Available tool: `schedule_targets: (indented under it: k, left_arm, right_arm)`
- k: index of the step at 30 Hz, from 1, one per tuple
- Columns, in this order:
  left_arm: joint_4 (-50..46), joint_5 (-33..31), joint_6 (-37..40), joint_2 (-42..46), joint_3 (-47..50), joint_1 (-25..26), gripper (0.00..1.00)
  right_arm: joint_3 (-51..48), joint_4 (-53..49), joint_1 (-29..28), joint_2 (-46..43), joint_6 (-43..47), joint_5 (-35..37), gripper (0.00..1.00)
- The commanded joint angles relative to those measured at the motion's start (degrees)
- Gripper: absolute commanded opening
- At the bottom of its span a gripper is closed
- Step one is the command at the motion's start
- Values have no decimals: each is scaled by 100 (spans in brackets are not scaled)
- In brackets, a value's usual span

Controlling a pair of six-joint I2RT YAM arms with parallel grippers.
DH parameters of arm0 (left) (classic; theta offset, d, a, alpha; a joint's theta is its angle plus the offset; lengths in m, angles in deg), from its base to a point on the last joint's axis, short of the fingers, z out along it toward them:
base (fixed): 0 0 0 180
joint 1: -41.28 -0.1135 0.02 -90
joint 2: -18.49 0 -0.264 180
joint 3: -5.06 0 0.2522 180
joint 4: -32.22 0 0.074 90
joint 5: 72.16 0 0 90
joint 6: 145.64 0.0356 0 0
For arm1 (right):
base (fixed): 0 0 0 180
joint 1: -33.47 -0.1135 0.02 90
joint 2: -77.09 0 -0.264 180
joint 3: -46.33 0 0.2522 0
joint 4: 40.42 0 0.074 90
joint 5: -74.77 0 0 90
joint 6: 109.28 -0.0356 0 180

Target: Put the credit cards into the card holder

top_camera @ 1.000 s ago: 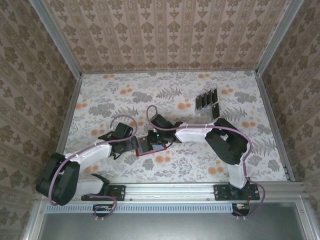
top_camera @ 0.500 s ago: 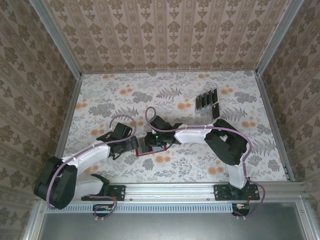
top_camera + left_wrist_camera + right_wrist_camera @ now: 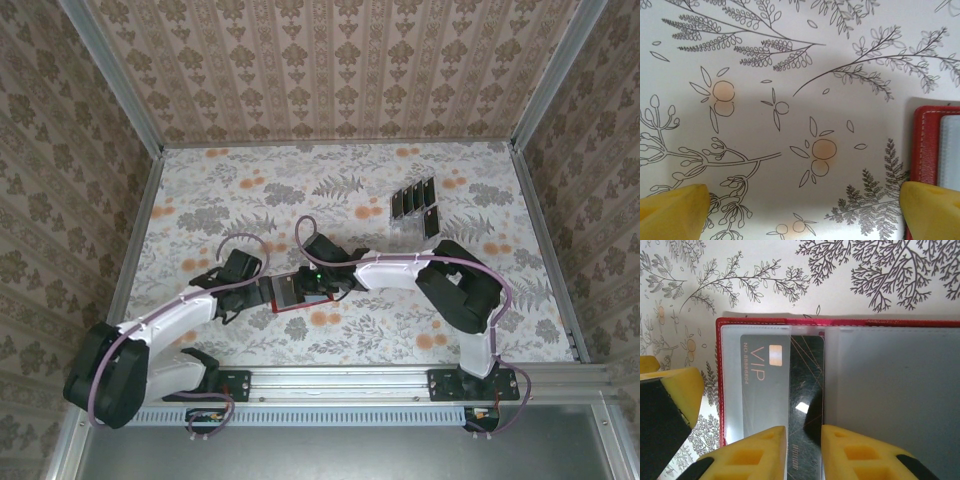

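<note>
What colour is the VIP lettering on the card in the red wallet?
VIP lettering: coppery rose-gold on the dark card; right wrist view shows it best.

A floral tablecloth [image 3: 250, 190] with orange blossoms and grey fern sprays covers the table. Patterned beige wallpaper [image 3: 330, 70] lines the three surrounding walls, framed by metal corner posts [image 3: 110, 75]. A clear slotted rack [image 3: 404, 224] stands toward the far right. A metal rail [image 3: 340, 380] runs along the near edge, a grey panel [image 3: 340, 450] below it.

White-black arms [image 3: 180, 315], purple cables [image 3: 245, 236], yellow fingertips [image 3: 760, 450]
</note>
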Motion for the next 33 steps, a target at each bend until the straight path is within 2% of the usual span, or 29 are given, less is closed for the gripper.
schedule_targets:
  k: [1,7,14,21,33]
  left_arm:
    - [0,20,-138,-114,80,31,100]
    - [132,38,-161,-306,103,60,100]
    - [230,38,-204,-389,156,113,100]
    - [298,38,-233,-416,209,147,100]
    - [318,29,-270,-399,209,208,100]
  right_arm:
    - [18,-93,21,162,48,135,30]
    - [87,-44,13,266,23,18,30]
    - [165,36,-41,284,-49,-90,20]
    - [195,114,-86,332,-111,-190,14]
    - [278,217,-148,380,-201,-309,12]
